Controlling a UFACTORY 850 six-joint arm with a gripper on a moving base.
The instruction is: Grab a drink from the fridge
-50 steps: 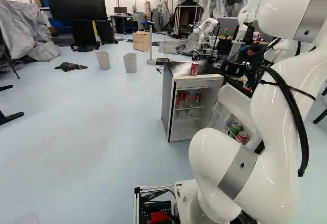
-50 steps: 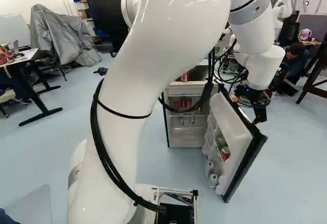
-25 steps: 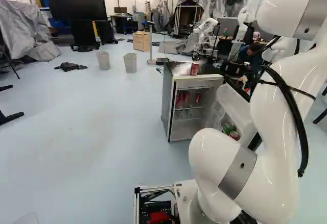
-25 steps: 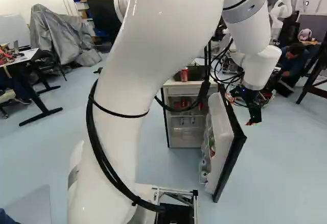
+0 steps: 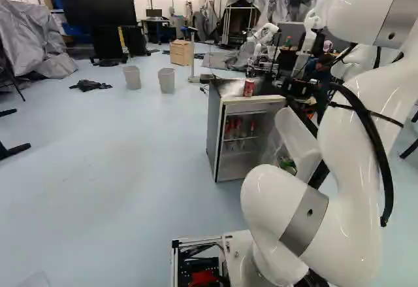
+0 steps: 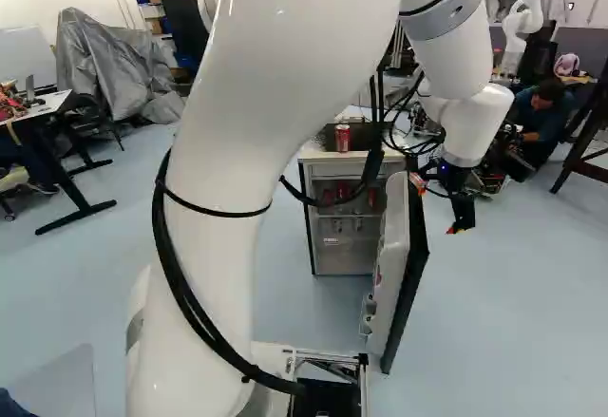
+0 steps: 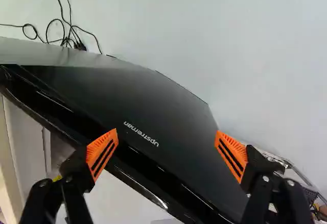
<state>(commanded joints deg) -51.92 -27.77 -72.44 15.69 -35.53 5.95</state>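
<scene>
My gripper (image 6: 460, 230) is at the black outer side of the fridge door (image 6: 408, 270) in the right base view. Seen from the wrist, the gripper (image 7: 167, 153) has its orange-padded fingers wide apart, nothing gripped, with the door's dark face (image 7: 168, 112) and glossy edge across the space ahead of them. Whether a finger touches the door, I cannot tell. The fridge (image 5: 212, 133) stands with its door partly open. A red can (image 5: 249, 87) is on its top, and several red cans (image 5: 238, 127) are on an inner shelf. My arm partly hides the door's inner racks.
Two bins (image 5: 166, 80) and a wooden cabinet (image 5: 181, 52) stand beyond the fridge to its left. Another robot (image 6: 524, 20) is at the back right, near a crouching person. Thin cables (image 7: 66, 30) lie on the floor past the door. A table (image 6: 47, 105) stands at the far left.
The fridge door has swung inward, partway toward closed, hiding more of its racks. My arm and gripper have shifted left in the right base view, alongside it. The base has stayed put.
</scene>
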